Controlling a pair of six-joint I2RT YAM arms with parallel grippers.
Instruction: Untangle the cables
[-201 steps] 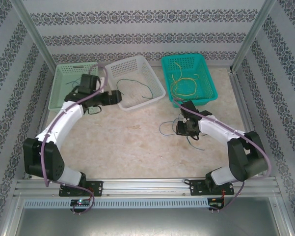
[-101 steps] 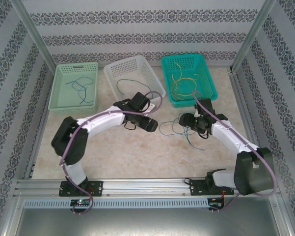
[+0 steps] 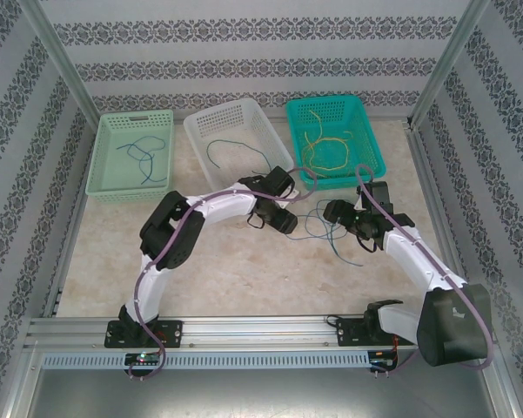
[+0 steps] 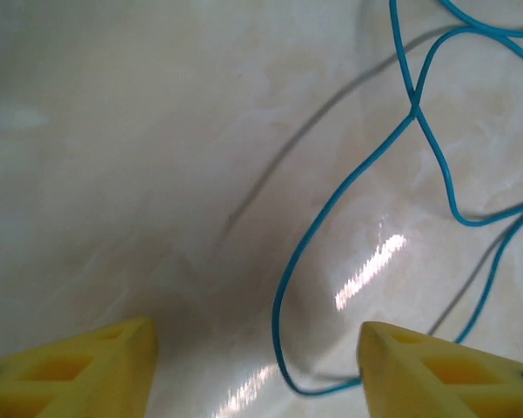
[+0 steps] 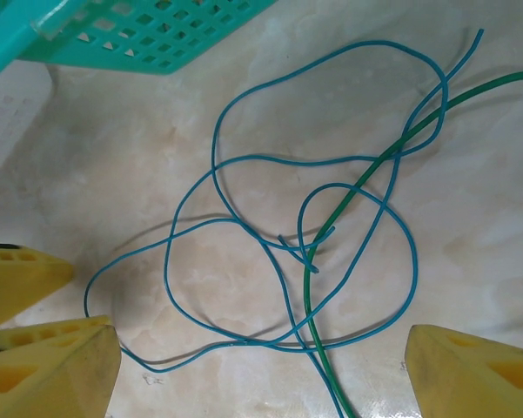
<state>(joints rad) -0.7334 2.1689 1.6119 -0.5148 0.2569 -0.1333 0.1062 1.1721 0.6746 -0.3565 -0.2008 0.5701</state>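
Observation:
A tangle of thin blue cables (image 5: 244,165) with one green cable (image 5: 348,205) crossing it lies on the table's middle (image 3: 316,233). My right gripper (image 5: 261,370) hovers just above it, open, its yellow pads (image 5: 474,370) on either side of the tangle and holding nothing. In the top view my right gripper (image 3: 335,212) is on the tangle's right and my left gripper (image 3: 283,220) on its left. My left gripper (image 4: 257,370) is open, with a loop of blue cable (image 4: 283,340) lying loose between its fingertips (image 4: 70,366). Another yellow pad (image 5: 17,279) shows at the left edge.
Three baskets stand at the back: a light green one (image 3: 113,187) with a blue wire, a white one (image 3: 283,161) with a dark wire, a teal one (image 3: 378,161) with yellow wires (image 3: 326,150). The teal basket's wall (image 5: 148,39) is close above the tangle.
My left arm has swung from the back-left baskets to the tangle in the middle, its jaws narrowing. My right gripper has opened wider and drawn back a little towards the teal basket.

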